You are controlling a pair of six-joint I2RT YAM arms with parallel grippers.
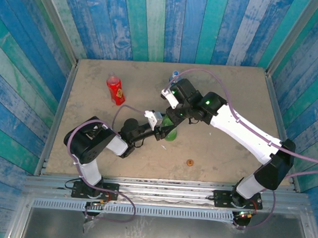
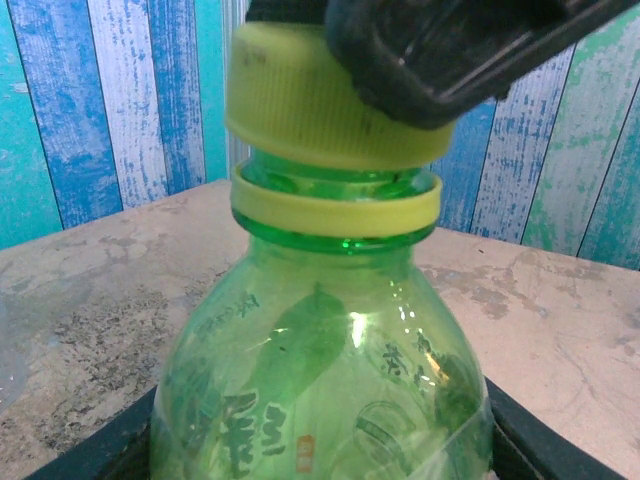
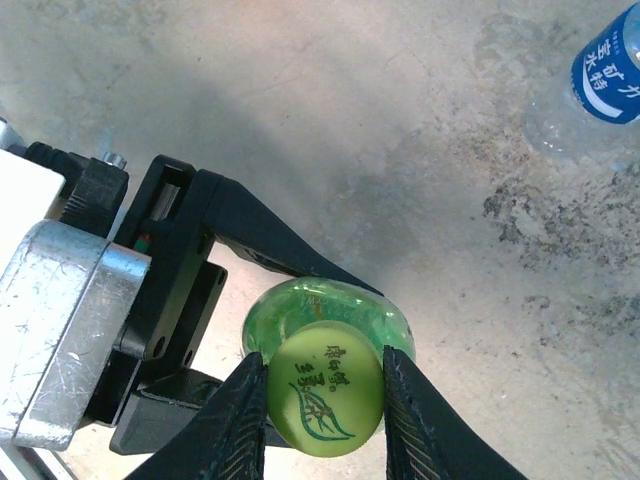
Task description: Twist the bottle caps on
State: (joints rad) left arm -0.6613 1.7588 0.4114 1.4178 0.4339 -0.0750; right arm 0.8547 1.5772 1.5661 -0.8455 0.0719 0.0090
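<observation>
left jaws pinched the green bottle (image 1: 171, 135) by its body, upright at mid-table | right jaws pinched the light green cap (image 3: 325, 400) from above, sitting on that bottle's neck | red bottle (image 1: 115, 90) stood far left, clear bottle (image 1: 175, 76) near the far edge | orange cap (image 1: 189, 163) lay loose on the table (image 1: 230, 102), near front
</observation>
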